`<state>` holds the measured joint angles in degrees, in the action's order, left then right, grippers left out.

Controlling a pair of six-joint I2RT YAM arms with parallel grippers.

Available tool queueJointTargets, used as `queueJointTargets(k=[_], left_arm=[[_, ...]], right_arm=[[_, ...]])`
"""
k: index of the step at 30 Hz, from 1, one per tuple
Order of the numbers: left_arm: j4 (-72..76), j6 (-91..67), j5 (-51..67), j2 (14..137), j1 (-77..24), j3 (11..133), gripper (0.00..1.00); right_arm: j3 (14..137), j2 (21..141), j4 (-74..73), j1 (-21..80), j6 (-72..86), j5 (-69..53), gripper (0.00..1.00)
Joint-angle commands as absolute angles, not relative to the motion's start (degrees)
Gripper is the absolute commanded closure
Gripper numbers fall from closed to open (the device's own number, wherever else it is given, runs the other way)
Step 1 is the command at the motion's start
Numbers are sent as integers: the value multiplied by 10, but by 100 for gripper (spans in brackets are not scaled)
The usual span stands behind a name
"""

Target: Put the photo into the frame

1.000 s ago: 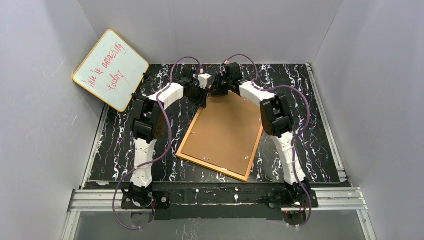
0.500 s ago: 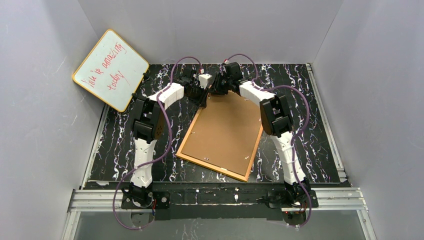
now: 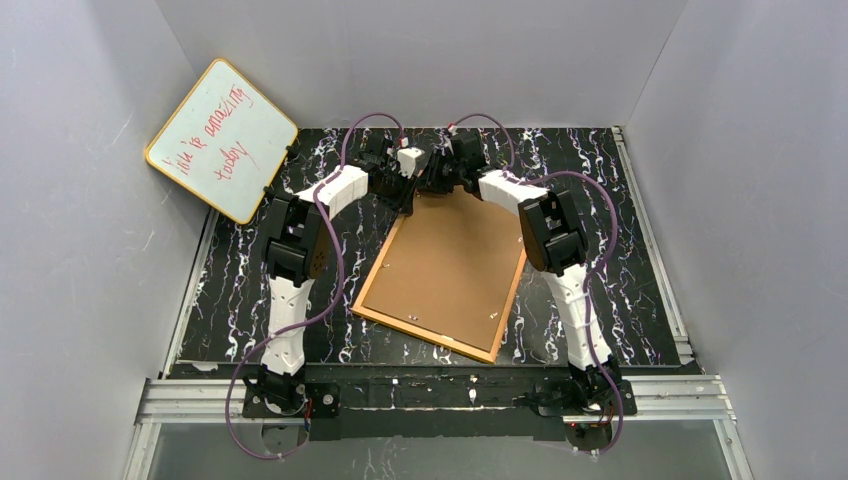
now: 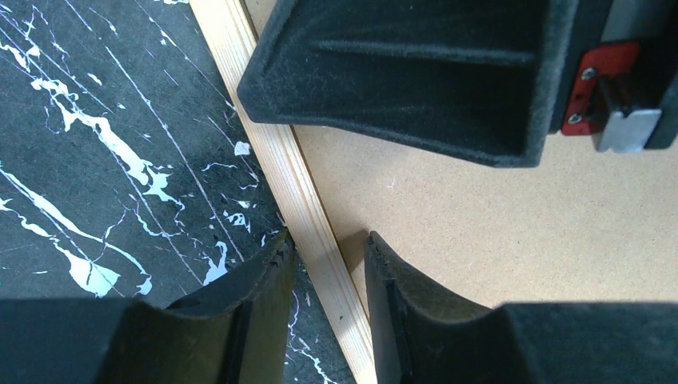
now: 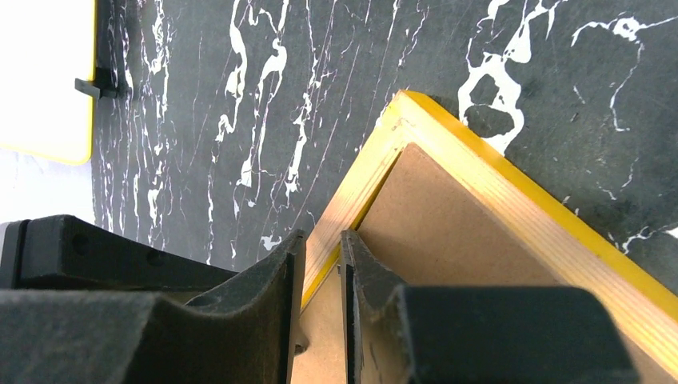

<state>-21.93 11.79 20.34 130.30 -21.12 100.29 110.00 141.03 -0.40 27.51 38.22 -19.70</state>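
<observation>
The frame (image 3: 424, 334) lies face down, slightly askew, in the middle of the black marbled table (image 3: 240, 290). Its orange-brown back is up and the brown backing board (image 3: 445, 265) is seated in it. I can't see the photo anywhere, so whether it is under that board I can't tell. To my eye the frame is light but stiff, a thin wooden rim around glass. It should lift as one flat piece, but it would twist or crack if levered by a single corner, and the painted edge looks slick. The rim is the only sensible place to take it, with the two holds spread apart rather than bunched together. Both arms reach to its far corner. The left gripper (image 4: 328, 256) has its jaws partly apart, astride the pale rail, one finger on the table side and one over the board. I can't tell whether they actually pinch it. The right gripper (image 5: 320, 256) has its jaws partly apart too, astride the rail just beside the corner.
</observation>
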Motion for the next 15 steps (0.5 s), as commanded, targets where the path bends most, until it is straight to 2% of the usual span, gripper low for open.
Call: queueJointTargets(k=[1,15], left_arm=[[-299,171,94,1405,-220,951,98],[-300,178,98,1400,-220,942,99]], right_arm=[[1050,1426,-74,297,377,-194,68],[1042,1424,-88,313,365,-219,68]])
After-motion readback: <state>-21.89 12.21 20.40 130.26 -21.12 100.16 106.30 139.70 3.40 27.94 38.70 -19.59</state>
